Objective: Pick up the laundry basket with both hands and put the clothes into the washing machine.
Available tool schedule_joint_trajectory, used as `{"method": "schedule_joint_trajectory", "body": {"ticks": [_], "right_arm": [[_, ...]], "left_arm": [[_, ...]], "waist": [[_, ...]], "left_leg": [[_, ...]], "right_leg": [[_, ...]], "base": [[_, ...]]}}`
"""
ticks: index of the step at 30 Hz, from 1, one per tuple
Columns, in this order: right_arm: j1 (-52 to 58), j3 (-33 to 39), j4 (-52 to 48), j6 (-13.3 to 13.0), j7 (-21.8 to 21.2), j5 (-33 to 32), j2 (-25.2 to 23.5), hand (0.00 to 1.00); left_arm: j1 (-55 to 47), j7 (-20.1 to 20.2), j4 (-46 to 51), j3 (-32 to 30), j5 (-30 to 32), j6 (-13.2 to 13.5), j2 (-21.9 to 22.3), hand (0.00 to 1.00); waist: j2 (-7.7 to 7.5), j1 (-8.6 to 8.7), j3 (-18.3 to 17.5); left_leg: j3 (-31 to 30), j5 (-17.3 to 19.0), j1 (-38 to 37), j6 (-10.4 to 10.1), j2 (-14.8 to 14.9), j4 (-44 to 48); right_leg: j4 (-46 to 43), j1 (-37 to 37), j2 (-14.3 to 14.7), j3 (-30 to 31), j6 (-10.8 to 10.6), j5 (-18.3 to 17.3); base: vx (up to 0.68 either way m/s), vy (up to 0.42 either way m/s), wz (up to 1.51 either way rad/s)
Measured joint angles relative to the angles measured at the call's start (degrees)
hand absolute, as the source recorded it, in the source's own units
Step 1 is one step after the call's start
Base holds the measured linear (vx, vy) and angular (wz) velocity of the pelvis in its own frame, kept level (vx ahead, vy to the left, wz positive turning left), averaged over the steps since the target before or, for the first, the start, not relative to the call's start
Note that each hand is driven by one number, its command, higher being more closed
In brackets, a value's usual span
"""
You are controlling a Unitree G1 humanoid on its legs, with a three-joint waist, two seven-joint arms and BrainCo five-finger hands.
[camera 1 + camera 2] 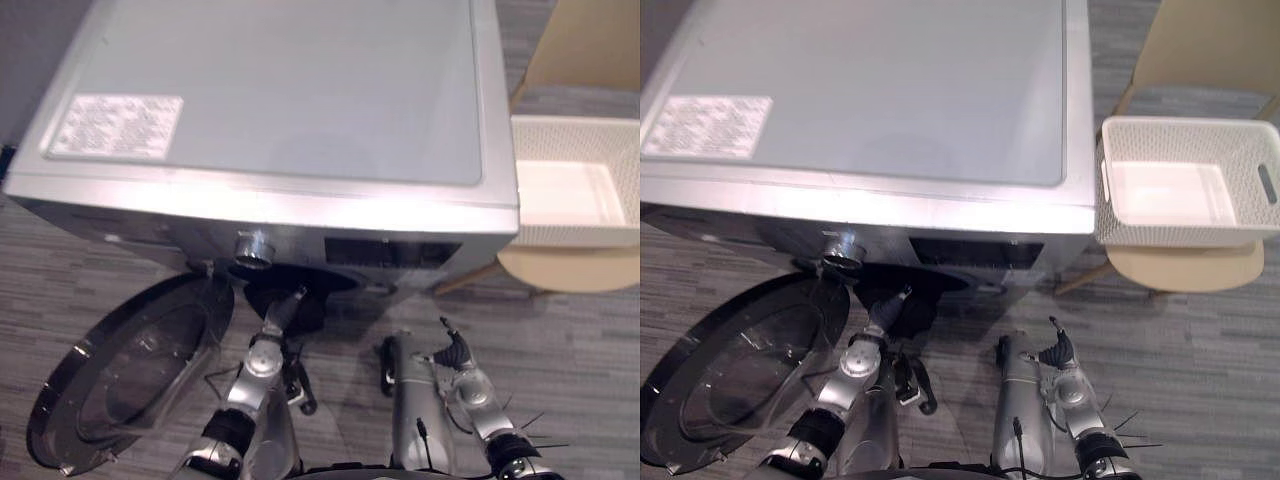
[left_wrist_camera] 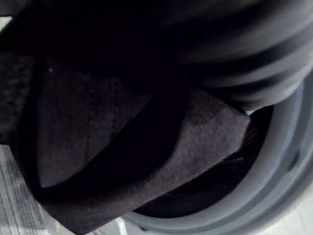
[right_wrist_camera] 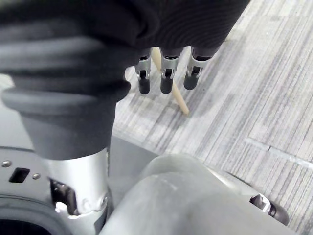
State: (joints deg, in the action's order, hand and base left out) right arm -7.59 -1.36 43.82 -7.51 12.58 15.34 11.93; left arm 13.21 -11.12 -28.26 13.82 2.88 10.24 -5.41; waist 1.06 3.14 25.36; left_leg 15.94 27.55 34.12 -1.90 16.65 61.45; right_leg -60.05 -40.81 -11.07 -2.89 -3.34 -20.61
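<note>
Silver-grey front-loading washing machine (image 1: 280, 90) fills the upper left and centre of the head views, seen from above, with a white printed label (image 1: 115, 125) in the upper left of its lid and a chrome dial (image 1: 252, 248) on the front panel. Its round glass door with dark rim (image 1: 120, 370) hangs wide open at lower left. Left hand (image 1: 288, 305) reaches up from bottom centre to the drum opening just below the dial and is buried in a black fabric garment (image 2: 122, 147). It grasps the cloth. In the left wrist view the garment lies partly over the grey rubber door seal (image 2: 274, 161), draped across the lip of the opening. Right hand (image 1: 455, 350) sits low, right of centre, well apart from the machine. Its fingers (image 3: 166, 81) are relaxed and hold nothing, pointing at the grey striped carpet (image 1: 1200, 380). White perforated plastic laundry basket (image 1: 1180, 235) sits at the right edge, just beside the machine's corner, on the beige seat of a pale wooden chair (image 1: 1185, 268). No clothes show inside the basket.
</note>
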Motion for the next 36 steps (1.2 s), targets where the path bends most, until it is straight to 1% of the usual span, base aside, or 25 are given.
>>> {"method": "schedule_joint_trajectory", "body": {"ticks": [1,2,3,4,5,7,8,9,10,12,13,15,16,18,19,20,22,23,24,25,27,30,31,33,36], "right_arm": [[0.3,0.5,-1.9,0.0,-0.3,-0.2,0.1,0.0],[1.5,1.1,-5.3,-0.1,0.4,-0.9,-0.1,0.0],[1.9,1.8,-7.1,-0.1,1.2,-1.3,-0.2,0.0],[1.8,2.6,-8.7,-0.1,1.6,-1.5,-0.2,0.0],[1.9,2.8,-9.9,0.0,1.9,-1.7,-0.1,0.0],[1.6,4.0,-13.1,0.1,2.8,-1.8,0.5,0.0],[1.6,4.1,-14.0,0.1,2.8,-1.8,0.7,0.0],[1.6,4.4,-16.5,0.0,2.9,-1.8,0.7,0.0],[1.7,4.6,-17.4,-0.1,2.9,-1.8,0.7,0.0],[2.3,5.8,-20.8,-1.2,2.9,-3.1,1.0,0.0],[2.4,6.1,-21.4,-1.5,2.9,-3.5,1.0,0.0],[2.9,7.2,-23.6,-2.6,2.8,-4.3,1.0,0.0],[3.0,7.3,-24.0,-3.0,2.7,-4.7,1.0,0.0],[3.2,7.8,-25.2,-5.0,2.7,-5.7,0.9,0.0],[3.1,7.8,-25.2,-5.4,2.6,-5.8,0.9,0.0],[3.0,7.9,-25.9,-6.2,2.3,-5.8,0.7,0.0],[2.9,7.9,-27.3,-7.3,2.1,-5.9,-0.4,0.0],[2.9,7.9,-27.4,-7.8,2.1,-6.4,-0.5,0.0],[2.9,8.0,-27.3,-7.9,2.1,-7.5,-0.3,0.0],[2.6,8.0,-27.3,-8.0,1.8,-8.1,-0.4,0.0],[2.3,8.0,-27.3,-8.7,1.2,-8.3,-0.5,0.0],[2.3,8.0,-27.7,-10.0,0.7,-10.6,-1.3,0.0],[2.6,8.0,-28.4,-10.0,0.7,-11.2,-1.4,0.0],[3.0,8.0,-29.2,-10.1,0.7,-12.0,-1.4,0.0],[3.0,7.9,-29.5,-10.1,0.8,-12.4,-1.5,0.0]], "left_arm": [[0.8,-0.4,2.4,0.4,0.0,0.0,0.0,1.0],[2.5,-1.3,6.3,1.5,0.1,0.0,0.1,1.0],[4.6,-1.8,9.0,2.0,0.1,0.1,0.3,1.0],[6.5,-2.9,10.1,1.9,0.2,0.0,0.5,1.0],[7.0,-3.0,11.2,2.0,0.2,-0.1,0.5,1.0],[10.7,-4.4,15.2,2.3,1.8,-1.1,0.4,1.0],[11.8,-5.1,15.9,2.3,2.5,-1.4,0.3,1.0],[15.0,-6.6,17.3,2.3,3.6,-2.5,-0.6,1.0],[16.4,-7.1,17.3,2.3,4.1,-2.6,-1.1,1.0],[22.6,-10.8,17.4,2.7,9.5,-4.0,-4.4,1.0],[23.9,-11.8,17.4,3.1,11.0,-4.4,-5.2,1.0],[31.7,-14.3,16.8,5.0,15.4,-7.4,-9.6,1.0],[33.2,-14.9,16.8,5.5,17.4,-8.0,-10.7,1.0],[42.9,-16.7,13.5,8.7,24.1,-10.1,-15.3,1.0],[45.2,-16.7,11.8,9.3,25.2,-10.2,-16.0,1.0],[50.0,-17.0,10.0,10.6,27.9,-10.6,-17.3,1.0],[58.8,-19.2,9.4,13.9,32.2,-10.9,-20.4,1.0],[59.7,-21.1,9.4,15.0,33.9,-10.3,-21.9,1.0],[61.8,-21.8,9.0,17.3,36.8,-9.8,-23.9,1.0],[65.7,-21.4,6.8,18.3,39.5,-10.1,-24.9,1.0],[68.1,-22.9,4.5,19.9,43.1,-9.9,-26.2,1.0],[70.8,-24.2,2.9,19.9,44.8,-9.9,-28.1,1.0],[71.8,-24.9,2.8,19.9,45.0,-10.1,-29.0,0.0],[74.8,-25.4,1.9,19.9,45.0,-11.5,-29.6,0.0],[76.4,-25.1,0.1,19.7,44.2,-12.4,-29.1,0.0]], "waist": [[-0.06,0.05,0.2],[-0.21,0.01,0.2],[-0.72,-0.19,0.5],[-1.16,-0.33,0.8],[-1.16,-0.33,0.8],[-1.65,-0.98,1.1],[-1.64,-1.01,1.1],[-1.64,-1.01,1.1],[-1.64,-1.0,1.1],[-1.69,-0.94,1.1],[-1.69,-0.99,1.1],[-1.81,-0.87,1.0],[-1.82,-0.9,1.0],[-1.94,-0.66,0.9],[-1.97,-0.51,0.9],[-2.29,-0.08,0.9],[-3.51,1.14,0.8],[-3.77,1.21,0.9],[-3.86,1.11,0.9],[-4.15,1.21,1.0],[-4.21,1.57,0.9],[-4.22,2.58,0.9],[-4.23,2.71,0.9],[-4.22,2.92,0.9],[-4.23,3.37,0.9]], "left_leg": [[-0.6,0.3,2.4,0.2,0.5,2.3],[-2.0,1.3,6.8,0.6,1.2,6.2],[-2.9,2.1,10.2,0.8,1.4,9.0],[-3.5,2.3,13.5,1.0,1.4,11.4],[-4.0,2.3,15.4,1.1,1.4,12.8],[-5.6,2.4,21.5,1.2,1.6,17.4],[-6.2,2.4,23.2,1.1,1.7,18.4],[-7.0,2.4,26.4,1.1,2.4,20.3],[-7.3,2.4,27.5,1.1,2.6,20.9],[-7.8,2.3,32.3,1.0,3.1,23.5],[-7.9,2.3,33.3,1.0,3.2,23.8],[-8.4,2.0,38.1,0.6,3.9,25.2],[-8.5,2.0,39.0,0.6,4.3,25.7],[-9.2,2.0,42.6,0.6,5.2,28.1],[-9.5,2.0,43.3,0.7,5.3,28.7],[-9.9,2.0,44.6,1.4,5.3,29.8],[-10.2,2.1,47.3,1.5,5.3,31.0],[-10.4,2.2,47.8,1.7,5.3,31.4],[-11.1,2.3,49.1,1.8,5.3,31.9],[-11.3,2.4,49.7,2.0,5.3,32.4],[-11.1,2.9,49.9,2.8,5.4,33.2],[-10.9,3.5,51.5,3.7,5.4,34.0],[-10.9,3.6,52.3,3.9,5.4,34.3],[-10.8,3.7,53.3,4.2,5.4,34.7],[-10.3,3.9,53.4,4.7,5.3,35.0]], "right_leg": [[-1.9,-1.9,0.0,-0.1,0.3,-0.3],[-5.4,-5.6,-0.2,-0.4,0.4,-1.2],[-8.2,-8.8,-0.5,-0.4,0.8,-1.9],[-10.8,-11.8,-1.2,-0.4,0.7,-2.5],[-12.1,-13.5,-1.4,-0.3,0.8,-2.8],[-17.1,-19.2,-2.1,-0.3,1.6,-3.7],[-18.0,-20.5,-2.1,-0.3,1.6,-3.8],[-19.7,-23.1,-2.0,-0.6,1.8,-4.1],[-20.3,-24.2,-2.0,-0.7,1.9,-4.1],[-23.1,-29.1,-1.9,-0.2,2.2,-4.1],[-23.4,-30.1,-1.8,-0.2,2.2,-4.1],[-24.5,-34.6,-1.4,-0.2,2.7,-3.8],[-24.8,-35.5,-1.2,-0.2,2.7,-3.7],[-26.6,-38.6,-0.8,-0.3,2.8,-3.6],[-27.1,-39.2,-0.8,-0.3,2.8,-3.6],[-28.0,-40.5,-0.7,-0.2,2.7,-3.6],[-29.1,-43.0,-0.7,-0.1,2.9,-3.2],[-29.3,-43.5,-0.7,-0.2,2.9,-3.2],[-29.6,-44.3,-0.7,-0.7,2.9,-3.2],[-30.0,-44.7,-0.7,-0.7,2.8,-3.3],[-30.5,-45.0,-0.7,-0.3,2.3,-3.5],[-30.5,-46.3,-0.7,-0.2,1.5,-3.5],[-30.5,-47.1,-0.7,-0.1,1.3,-3.3],[-30.5,-48.0,-0.8,0.0,1.0,-3.0],[-30.9,-48.4,-1.0,0.4,1.0,-2.8]], "base": [[-0.23,0.026,0.11],[-0.14,0.001,0.17],[-0.17,-0.015,0.22],[-0.13,-0.026,0.18],[-0.16,-0.057,0.24],[-0.14,-0.077,0.2],[-0.11,-0.069,0.09],[-0.08,-0.054,0.05],[-0.09,-0.071,0.04],[-0.09,-0.083,-0.01],[-0.08,-0.072,-0.05],[-0.06,-0.061,-0.05],[-0.04,-0.066,-0.09],[-0.01,-0.048,-0.13],[0.03,-0.015,-0.12],[0.04,-0.007,-0.09],[0.05,-0.015,-0.07],[0.05,-0.016,-0.06],[0.06,-0.018,-0.02],[0.04,-0.009,-0.01],[0.01,0.004,-0.02],[0.0,0.014,-0.07],[0.0,0.022,-0.11],[0.0,0.014,-0.06],[0.01,0.0,0.01]]}}
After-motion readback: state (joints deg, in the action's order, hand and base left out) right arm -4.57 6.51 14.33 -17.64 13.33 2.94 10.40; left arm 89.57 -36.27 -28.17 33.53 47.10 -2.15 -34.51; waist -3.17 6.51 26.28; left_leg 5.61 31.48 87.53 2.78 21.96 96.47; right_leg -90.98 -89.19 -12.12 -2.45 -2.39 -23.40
